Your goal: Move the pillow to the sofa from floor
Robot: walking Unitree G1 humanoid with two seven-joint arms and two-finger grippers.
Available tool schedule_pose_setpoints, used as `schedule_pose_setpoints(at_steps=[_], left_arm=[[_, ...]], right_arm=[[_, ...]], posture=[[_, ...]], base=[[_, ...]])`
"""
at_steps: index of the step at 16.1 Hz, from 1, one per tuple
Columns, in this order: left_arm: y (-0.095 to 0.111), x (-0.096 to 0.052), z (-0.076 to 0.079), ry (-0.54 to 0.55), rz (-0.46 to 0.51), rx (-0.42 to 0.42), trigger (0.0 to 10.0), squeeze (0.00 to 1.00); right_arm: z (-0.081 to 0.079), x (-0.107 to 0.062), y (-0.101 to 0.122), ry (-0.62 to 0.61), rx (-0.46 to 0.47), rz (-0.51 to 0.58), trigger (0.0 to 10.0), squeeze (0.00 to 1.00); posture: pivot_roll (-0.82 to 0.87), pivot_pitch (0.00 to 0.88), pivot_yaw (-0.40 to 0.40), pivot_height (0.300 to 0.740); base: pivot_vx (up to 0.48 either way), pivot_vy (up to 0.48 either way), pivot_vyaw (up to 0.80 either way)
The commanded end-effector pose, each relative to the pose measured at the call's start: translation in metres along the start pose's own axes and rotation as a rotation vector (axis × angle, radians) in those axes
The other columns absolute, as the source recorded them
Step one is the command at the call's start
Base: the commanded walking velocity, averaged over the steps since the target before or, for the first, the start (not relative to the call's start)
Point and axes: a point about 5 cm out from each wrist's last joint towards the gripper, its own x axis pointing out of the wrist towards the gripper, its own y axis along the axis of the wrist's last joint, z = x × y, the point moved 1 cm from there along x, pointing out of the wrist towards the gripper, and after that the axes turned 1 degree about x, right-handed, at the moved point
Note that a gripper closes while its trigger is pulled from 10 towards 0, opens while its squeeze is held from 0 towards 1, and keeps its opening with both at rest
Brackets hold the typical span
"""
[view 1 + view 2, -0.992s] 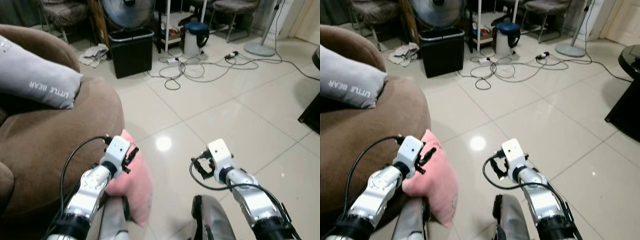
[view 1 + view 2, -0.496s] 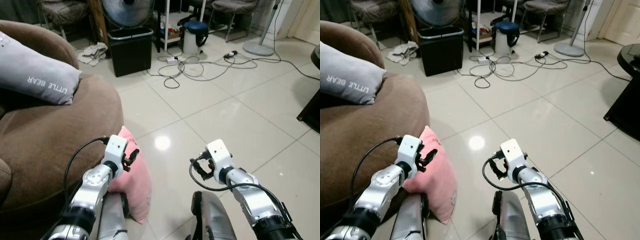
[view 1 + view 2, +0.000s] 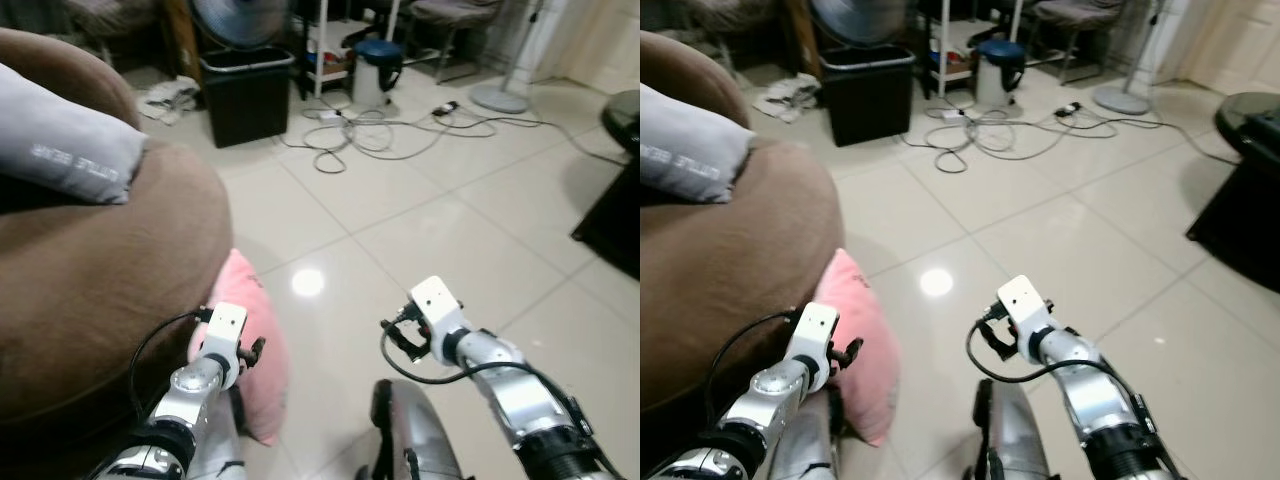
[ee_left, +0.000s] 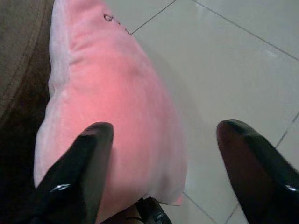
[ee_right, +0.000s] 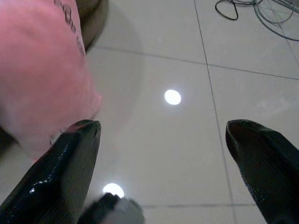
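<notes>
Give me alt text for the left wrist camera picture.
A soft pink plush pillow stands on the glossy pale tiled floor against the brown sofa. The open left gripper sits near it, one black finger overlapping its lower edge.

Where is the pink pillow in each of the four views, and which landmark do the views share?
Left eye: pink pillow low left, against the brown sofa.
Right eye: low left, beside the sofa.
Left wrist: ahead of the open left gripper.
Right wrist: upper corner.
Shared landmark: the sofa's brown edge.

Two pillows: pink pillow, grey pillow.
</notes>
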Motion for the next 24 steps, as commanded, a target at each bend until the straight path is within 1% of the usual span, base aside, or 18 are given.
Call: schedule_pose_setpoints(at_steps=[1,4,5,6,7,8,10,11,12,13,16,17,18,20,21,22,23,24], left_arm=[[0.005,0.002,0.001,0.05,0.026,0.006,10.0,1.0],[0.004,0.001,-0.003,0.129,0.042,0.024,10.0,1.0],[0.005,0.001,-0.006,0.166,0.058,0.025,10.0,1.0],[0.003,-0.002,-0.014,0.251,0.08,0.044,10.0,1.0],[0.002,-0.003,-0.015,0.263,0.08,0.052,10.0,1.0],[-0.003,-0.006,-0.024,0.324,0.072,0.076,10.0,1.0],[-0.009,-0.01,-0.035,0.384,0.049,0.1,10.0,1.0],[-0.017,-0.015,-0.048,0.441,0.013,0.14,10.0,1.0],[-0.019,-0.017,-0.052,0.46,0.003,0.157,10.0,1.0],[-0.025,-0.023,-0.064,0.509,-0.025,0.175,10.0,1.0],[-0.032,-0.031,-0.085,0.561,-0.059,0.102,10.0,1.0],[-0.033,-0.033,-0.089,0.569,-0.062,0.098,10.0,1.0],[-0.034,-0.036,-0.095,0.581,-0.061,0.075,10.0,1.0],[-0.033,-0.037,-0.1,0.572,-0.063,0.084,10.0,1.0],[-0.033,-0.037,-0.101,0.57,-0.066,0.053,10.0,0.0],[-0.033,-0.037,-0.102,0.568,-0.066,0.038,10.0,0.0],[-0.031,-0.034,-0.099,0.548,-0.052,-0.031,10.0,0.0],[-0.027,-0.03,-0.093,0.511,-0.031,-0.083,10.0,0.0]], right_arm=[[0.002,-0.007,-0.001,0.033,-0.046,-0.024,10.0,0.0],[0.004,-0.014,-0.002,0.059,-0.092,-0.028,10.0,0.0],[0.002,-0.018,0.0,0.084,-0.102,-0.018,10.0,0.0],[-0.003,-0.025,0.0,0.166,-0.16,-0.013,10.0,0.0],[-0.005,-0.027,0.0,0.177,-0.174,-0.015,10.0,0.0],[-0.009,-0.03,0.003,0.216,-0.218,-0.011,10.0,0.0],[-0.014,-0.033,0.006,0.255,-0.246,-0.006,10.0,0.0],[-0.019,-0.035,0.008,0.29,-0.266,-0.003,10.0,0.0],[-0.021,-0.037,0.008,0.301,-0.272,-0.003,10.0,0.0],[-0.026,-0.04,0.009,0.333,-0.291,-0.007,10.0,0.0],[-0.031,-0.043,0.014,0.376,-0.304,-0.007,10.0,0.0],[-0.031,-0.043,0.016,0.378,-0.303,-0.006,10.0,0.0],[-0.034,-0.044,0.019,0.389,-0.307,0.003,10.0,0.0],[-0.036,-0.046,0.021,0.389,-0.302,0.008,10.0,0.0],[-0.037,-0.047,0.021,0.388,-0.299,0.008,10.0,0.0],[-0.038,-0.048,0.021,0.388,-0.297,0.006,10.0,0.0],[-0.04,-0.051,0.021,0.389,-0.294,0.003,10.0,0.0],[-0.041,-0.052,0.02,0.392,-0.29,0.0,10.0,0.0]], posture=[[-0.04,0.0,-0.141,0.53],[-0.06,0.0,-0.173,0.53],[-0.07,0.0,-0.189,0.53],[-0.09,0.0,-0.212,0.53],[-0.09,0.0,-0.212,0.53],[-0.11,0.0,-0.225,0.53],[-0.12,0.0,-0.235,0.53],[-0.12,0.0,-0.251,0.53],[-0.12,0.0,-0.251,0.53],[-0.13,0.023,-0.27,0.53],[-0.15,0.094,-0.28,0.53],[-0.15,0.095,-0.279,0.53],[-0.16,0.105,-0.274,0.53],[-0.18,0.116,-0.267,0.53],[-0.18,0.114,-0.265,0.53],[-0.19,0.111,-0.266,0.53],[-0.19,0.104,-0.267,0.53],[-0.19,0.1,-0.268,0.53]], base=[[0.0,0.0,0.0],[0.0,0.0,0.0],[0.0,0.0,0.0],[0.0,0.0,0.0],[0.0,0.0,0.0],[0.0,0.0,0.0],[0.0,0.0,0.0],[0.0,0.0,0.0],[0.0,0.0,0.0],[0.0,0.0,0.0],[0.0,0.0,0.0],[0.0,0.0,0.0],[0.0,0.0,0.0],[0.0,0.0,0.0],[0.0,0.0,0.0],[0.0,0.0,0.0],[0.0,0.0,0.0],[0.0,0.0,0.0]])
